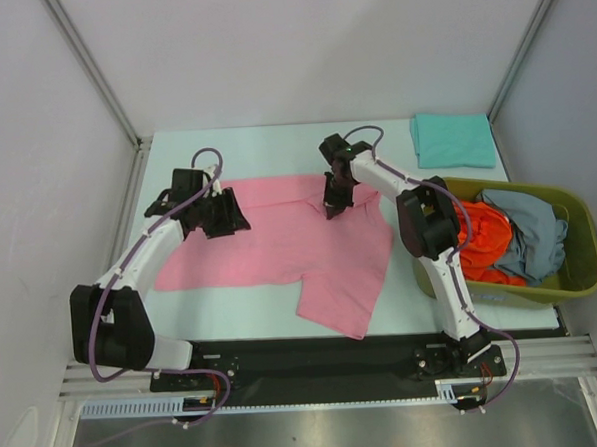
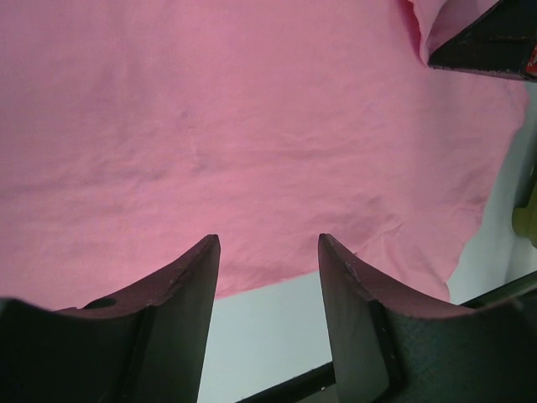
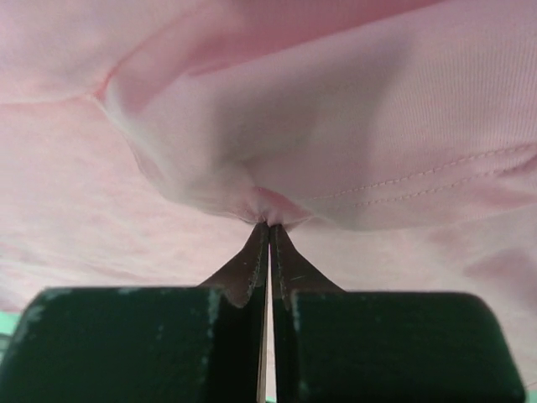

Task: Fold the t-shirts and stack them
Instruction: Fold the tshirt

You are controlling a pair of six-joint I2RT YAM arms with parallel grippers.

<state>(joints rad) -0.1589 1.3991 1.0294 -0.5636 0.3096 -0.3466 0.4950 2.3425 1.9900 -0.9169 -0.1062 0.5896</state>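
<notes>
Across the middle of the desk (image 1: 275,150) the pink t-shirt (image 1: 280,249) lies spread, one flap reaching toward the near edge. The right tool (image 3: 268,223) is clamped on a small pinch of cloth by the shirt's far edge, while the left tool (image 2: 268,243) hovers with its fingers apart over the left edge, holding nothing. Only a thin tuck of soft cloth sits between the right fingertips, so a pull could slip it free. With one side held, a pull could also drag the shirt askew and bunch it. The left tool might close on bare desk instead of cloth. Whether the pinch takes one layer or two cannot be told, and the right arm hides the cloth beneath it from above. The teal t-shirt (image 1: 452,139) lies folded at the far right; the orange-red t-shirt (image 1: 479,236) and grey-blue t-shirt (image 1: 529,233) sit in the basket (image 1: 581,269).
</notes>
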